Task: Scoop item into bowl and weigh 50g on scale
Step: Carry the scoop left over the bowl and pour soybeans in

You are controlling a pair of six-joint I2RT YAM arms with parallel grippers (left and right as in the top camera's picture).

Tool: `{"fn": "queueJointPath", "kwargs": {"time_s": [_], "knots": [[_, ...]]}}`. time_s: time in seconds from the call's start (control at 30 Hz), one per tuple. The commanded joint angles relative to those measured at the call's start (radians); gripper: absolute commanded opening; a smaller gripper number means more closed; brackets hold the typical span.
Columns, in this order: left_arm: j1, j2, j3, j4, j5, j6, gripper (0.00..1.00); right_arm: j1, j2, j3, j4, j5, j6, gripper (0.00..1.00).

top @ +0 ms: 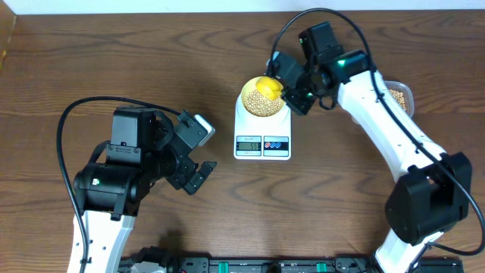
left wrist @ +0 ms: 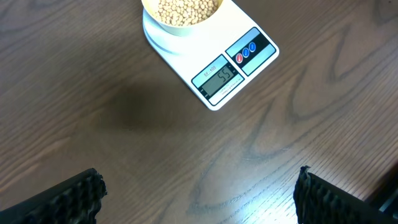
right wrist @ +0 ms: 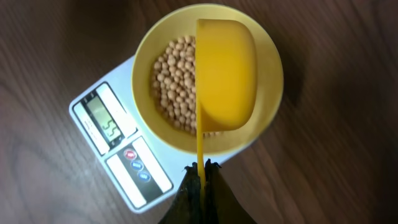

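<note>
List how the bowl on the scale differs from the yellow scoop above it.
The bowl is round, wide and paler yellow; the scoop is smaller and deeper yellow, with a thin handle. The bowl rests on the scale; the scoop is held over it, its handle pinched by the right gripper's fingers. The bowl holds beans; none show in the scoop. Both are yellow.

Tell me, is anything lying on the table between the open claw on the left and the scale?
Nothing: between the left gripper and the scale there is only bare wooden table, seen in the left wrist view and the overhead.
</note>
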Motion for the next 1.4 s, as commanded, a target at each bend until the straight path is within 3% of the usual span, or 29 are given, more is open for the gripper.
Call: {"fn": "queueJointPath", "kwargs": {"time_s": [0.0, 0.9, 1.37], "knots": [[0.005, 0.0, 0.019, -0.002, -0.002, 0.017, 0.99, 0.026, 0.012, 0.005, 0.021, 0.016, -0.012, 0.01], [0.005, 0.0, 0.019, -0.002, -0.002, 0.017, 0.99, 0.108, 0.107, 0.004, 0.053, 0.163, -0.01, 0.01], [0.005, 0.0, 0.019, -0.002, -0.002, 0.017, 0.99, 0.098, 0.106, 0.011, -0.008, 0.048, -0.004, 0.01]]}}
